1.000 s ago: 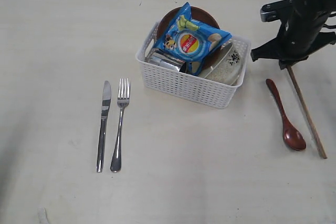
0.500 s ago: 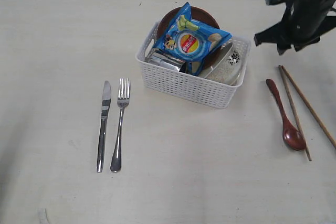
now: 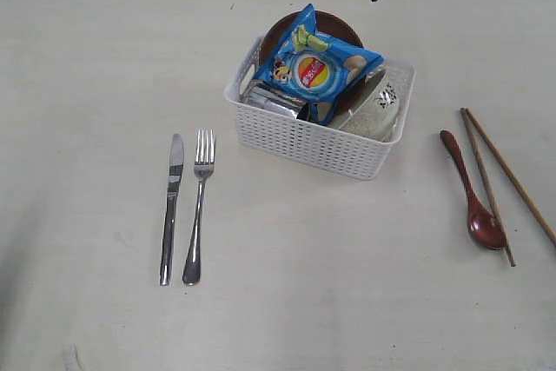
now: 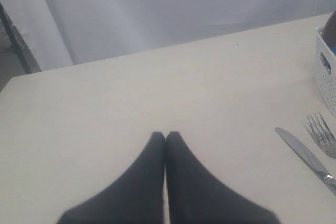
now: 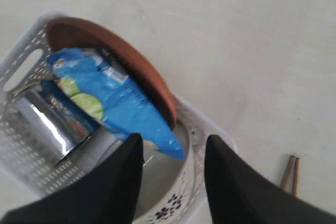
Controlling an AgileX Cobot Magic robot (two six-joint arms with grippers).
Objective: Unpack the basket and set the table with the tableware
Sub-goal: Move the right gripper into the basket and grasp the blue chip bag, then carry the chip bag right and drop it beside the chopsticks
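The white basket [image 3: 313, 147] stands on the table [image 3: 87, 58] and holds the reddish-brown plate [image 3: 282, 30], the steel cup [image 3: 271, 100] and the pale bowl [image 3: 375, 112], with a blue chip bag [image 3: 314, 67] on top. Knife [image 3: 171, 208] and fork [image 3: 199, 206] lie left of the basket. The red spoon [image 3: 473, 193] and chopsticks [image 3: 499, 175] lie to its right. My right gripper [image 5: 175, 138] is open and empty, high above the basket's far side, over the bowl [image 5: 163, 182] and bag [image 5: 110, 98]. My left gripper [image 4: 166, 136] is shut over bare table, left of the knife [image 4: 307, 158].
The chip bag covers much of the plate [image 5: 131, 59] and the cup [image 5: 47, 124]. The table's far edge meets a grey wall. The fork [image 4: 323, 135] and a basket corner [image 4: 325, 74] show at the edge of the left wrist view.
My right gripper opened and let go of the chopsticks, which now lie beside the spoon. It then rose and swung left to above the basket's back.
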